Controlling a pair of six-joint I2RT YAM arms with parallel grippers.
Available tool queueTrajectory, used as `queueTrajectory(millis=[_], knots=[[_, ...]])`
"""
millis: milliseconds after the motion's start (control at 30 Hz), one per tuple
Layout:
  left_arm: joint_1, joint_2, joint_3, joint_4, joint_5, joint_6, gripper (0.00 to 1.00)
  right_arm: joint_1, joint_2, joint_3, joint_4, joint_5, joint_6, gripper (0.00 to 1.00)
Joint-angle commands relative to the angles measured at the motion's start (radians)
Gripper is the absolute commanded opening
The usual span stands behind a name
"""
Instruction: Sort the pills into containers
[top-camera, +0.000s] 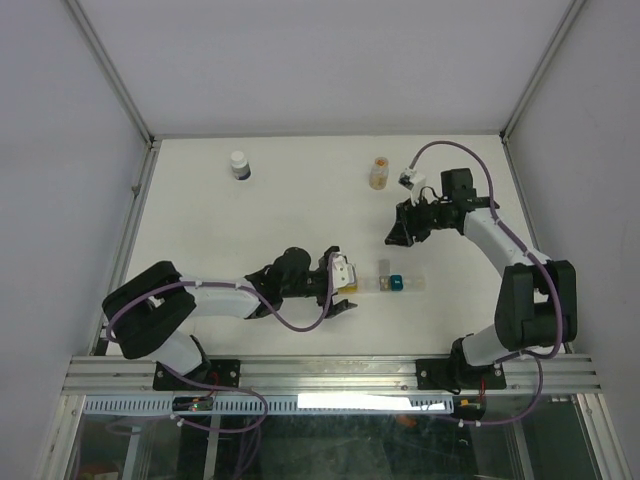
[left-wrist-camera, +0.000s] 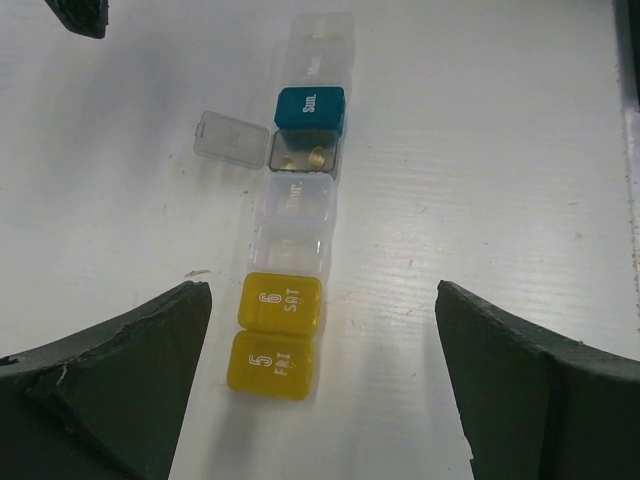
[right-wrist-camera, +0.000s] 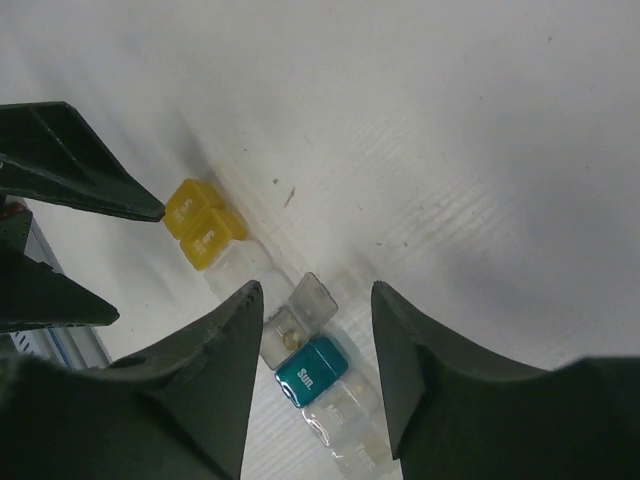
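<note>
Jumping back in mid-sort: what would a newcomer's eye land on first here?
The pill strip near the table's centre draws the eye: two yellow compartments at one end, a teal one further along, and next to it an open compartment with pills inside, its clear lid flipped aside. The left pincer, wide open, frames the yellow end in its own view; the right pincer, also open, looks down on the teal part.
</note>
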Motion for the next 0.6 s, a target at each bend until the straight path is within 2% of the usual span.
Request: queueTrajectory(millis=[0, 267, 567], knots=[[0.021, 0.062, 0.071, 0.016, 0.015, 0.066, 0.96, -0.022, 0.042, 0.063, -0.049, 0.030, -0.043, 0.48], [0.064, 0.153, 0.150, -0.064, 0.084, 0.095, 0.93, -0.036, 0.121, 0.063, -0.043, 0.019, -0.033, 0.43], [0.068, 0.185, 0.172, -0.071, 0.112, 0.055, 0.92, -0.045, 0.153, 0.072, -0.073, -0.029, -0.062, 0.42]])
